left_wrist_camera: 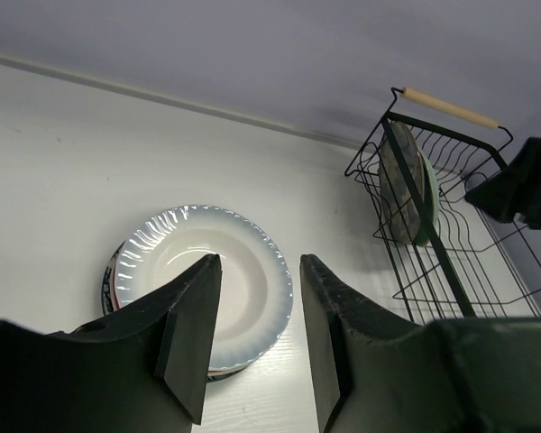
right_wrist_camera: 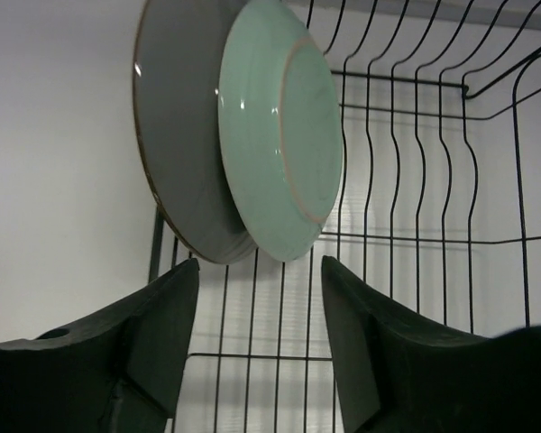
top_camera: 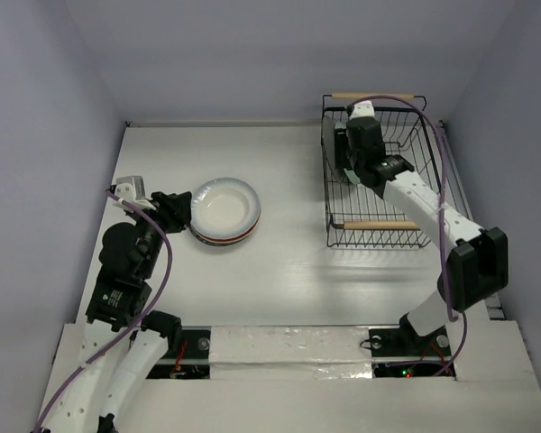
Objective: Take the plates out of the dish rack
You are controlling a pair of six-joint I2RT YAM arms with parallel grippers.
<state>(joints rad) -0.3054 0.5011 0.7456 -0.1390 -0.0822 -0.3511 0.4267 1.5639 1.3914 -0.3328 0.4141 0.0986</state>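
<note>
A stack of plates (top_camera: 225, 212) lies flat on the table, left of centre. Its top plate (left_wrist_camera: 207, 280) is white with a fluted bluish rim, and a red-and-dark edge shows beneath. My left gripper (top_camera: 178, 212) is open and empty at the stack's left edge, its fingertips (left_wrist_camera: 207, 271) over the rim. The black wire dish rack (top_camera: 379, 223) stands at the right. A dark grey plate (right_wrist_camera: 176, 135) and a pale mint green plate (right_wrist_camera: 279, 126) stand upright against its left side. My right gripper (right_wrist_camera: 260, 263) is open and empty inside the rack, just below the two plates.
The rack has two wooden rod handles, far (top_camera: 361, 95) and near (top_camera: 379, 223). In the left wrist view the rack (left_wrist_camera: 451, 244) stands to the right, its plates (left_wrist_camera: 401, 185) on edge. Pale walls close in the table on three sides.
</note>
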